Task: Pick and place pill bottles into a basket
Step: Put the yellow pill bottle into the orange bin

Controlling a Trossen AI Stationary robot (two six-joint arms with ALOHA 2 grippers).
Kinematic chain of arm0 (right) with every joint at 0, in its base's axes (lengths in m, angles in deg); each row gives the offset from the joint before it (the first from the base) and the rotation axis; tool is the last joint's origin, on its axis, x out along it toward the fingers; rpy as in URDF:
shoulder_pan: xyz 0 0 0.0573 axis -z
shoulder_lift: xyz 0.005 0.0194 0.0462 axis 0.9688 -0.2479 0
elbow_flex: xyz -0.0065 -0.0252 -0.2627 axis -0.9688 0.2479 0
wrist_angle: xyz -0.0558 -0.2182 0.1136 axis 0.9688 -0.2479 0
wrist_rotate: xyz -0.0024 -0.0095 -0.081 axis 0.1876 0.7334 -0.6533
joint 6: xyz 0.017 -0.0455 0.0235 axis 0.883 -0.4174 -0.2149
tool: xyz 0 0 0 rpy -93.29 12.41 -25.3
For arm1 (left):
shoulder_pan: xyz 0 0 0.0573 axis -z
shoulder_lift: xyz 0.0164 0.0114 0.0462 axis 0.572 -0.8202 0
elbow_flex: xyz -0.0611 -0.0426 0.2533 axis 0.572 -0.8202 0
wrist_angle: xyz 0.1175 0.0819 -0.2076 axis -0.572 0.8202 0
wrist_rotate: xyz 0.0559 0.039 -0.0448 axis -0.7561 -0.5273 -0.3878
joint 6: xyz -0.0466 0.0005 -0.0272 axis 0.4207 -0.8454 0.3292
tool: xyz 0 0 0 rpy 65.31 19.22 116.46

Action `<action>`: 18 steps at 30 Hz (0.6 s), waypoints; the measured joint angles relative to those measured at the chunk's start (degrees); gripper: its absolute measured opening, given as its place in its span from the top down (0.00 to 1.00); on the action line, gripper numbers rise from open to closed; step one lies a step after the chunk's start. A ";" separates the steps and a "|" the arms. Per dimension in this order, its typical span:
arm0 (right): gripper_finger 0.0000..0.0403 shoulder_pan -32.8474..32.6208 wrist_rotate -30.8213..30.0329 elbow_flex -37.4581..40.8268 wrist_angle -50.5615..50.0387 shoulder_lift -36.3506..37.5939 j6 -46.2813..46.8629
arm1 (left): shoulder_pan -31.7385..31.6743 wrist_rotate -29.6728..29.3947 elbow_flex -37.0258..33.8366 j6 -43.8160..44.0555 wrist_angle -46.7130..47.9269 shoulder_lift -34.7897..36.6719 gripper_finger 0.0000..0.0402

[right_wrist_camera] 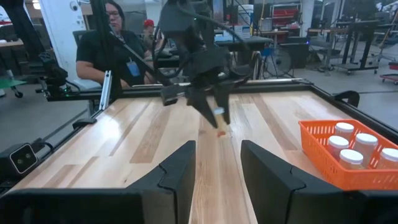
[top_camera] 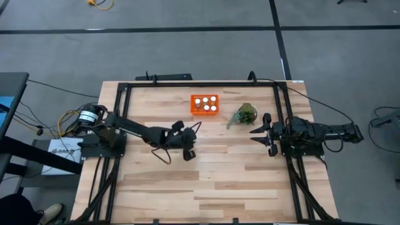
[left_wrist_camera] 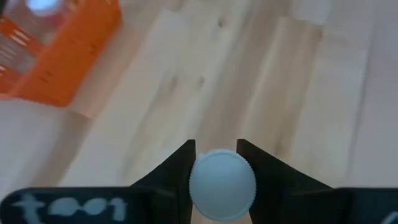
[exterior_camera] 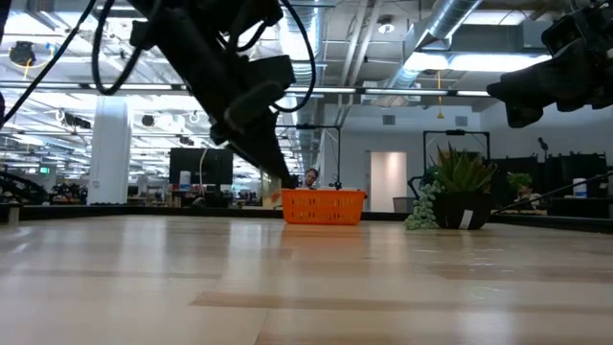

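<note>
My left gripper [top_camera: 188, 152] is over the middle of the table and shut on a pill bottle, whose round white cap [left_wrist_camera: 222, 185] shows between its fingers. The right wrist view shows the same bottle [right_wrist_camera: 219, 120] below the left gripper's fingers. The orange basket [top_camera: 205, 104] stands at the far middle of the table on its bottom, with several white-capped bottles [right_wrist_camera: 352, 144] upright in it. It also shows in the left wrist view [left_wrist_camera: 59, 59]. My right gripper [top_camera: 262, 132] waits open and empty at the table's right side. My left gripper pinches the bottle between its two fingers [left_wrist_camera: 179, 169] at or just under the white cap [left_wrist_camera: 222, 185]. The fingers come from above, pointing down. The bottle hangs upright below them, clear of the table [right_wrist_camera: 219, 120].
A small green plant in a pot [top_camera: 245, 114] stands right of the basket, close to my right gripper. A dark frame [top_camera: 200, 84] runs round the table's edges. A person [right_wrist_camera: 115, 43] sits beyond the table's left edge. Bare wood [top_camera: 206, 187] lies toward the near edge.
</note>
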 joint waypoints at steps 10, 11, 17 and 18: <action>0.70 0.01 0.00 0.00 0.00 0.00 0.00 | -3.23 -1.91 3.49 -6.76 -0.28 0.02 0.76; 0.70 0.01 0.00 0.00 0.00 0.00 0.00 | -3.57 -1.91 3.71 -7.26 -0.27 0.02 0.76; 0.70 0.01 0.00 -0.01 0.00 0.00 0.00 | -4.90 -1.89 4.13 -8.70 -0.22 0.02 0.78; 0.70 0.01 0.00 -0.02 0.00 0.00 0.00 | -5.08 -1.76 4.13 -8.70 -0.19 0.02 0.78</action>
